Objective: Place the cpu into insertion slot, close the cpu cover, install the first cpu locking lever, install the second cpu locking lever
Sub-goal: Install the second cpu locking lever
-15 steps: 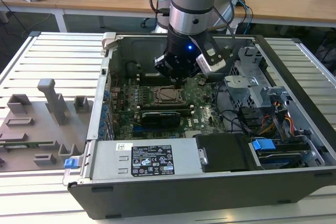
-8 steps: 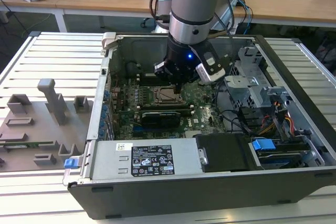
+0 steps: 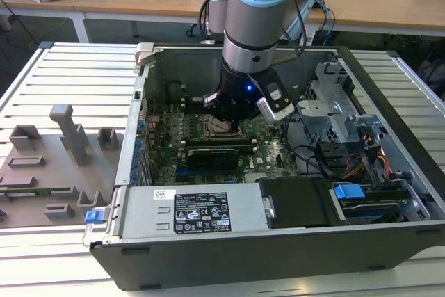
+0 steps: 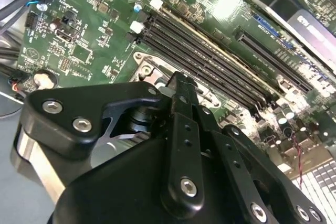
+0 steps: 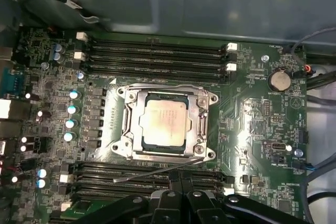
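The cpu (image 5: 164, 120), a dull silver square, lies flat in the insertion slot (image 5: 157, 97), whose black rim frames it. The silvery cpu cover (image 5: 127, 129) is folded down around the chip. A thin metal locking lever (image 5: 152, 170) slants free along one side of the socket, across the memory slots. Another lever (image 5: 157, 85) lies flat along the opposite side. My gripper (image 5: 181, 178) hovers at the slanted lever's side, fingers together and nothing seen between them. In the exterior view the gripper (image 3: 231, 122) hangs inside the case just over the socket (image 3: 214, 127).
Long black memory slots (image 5: 157, 51) flank the socket on both sides. A coin battery (image 5: 279, 81) and a row of capacitors (image 5: 71, 124) stand nearby. The case walls, a power supply (image 3: 201, 210) and a drive cage (image 3: 334, 113) hem the arm in. Grey fixtures (image 3: 62, 144) lie outside.
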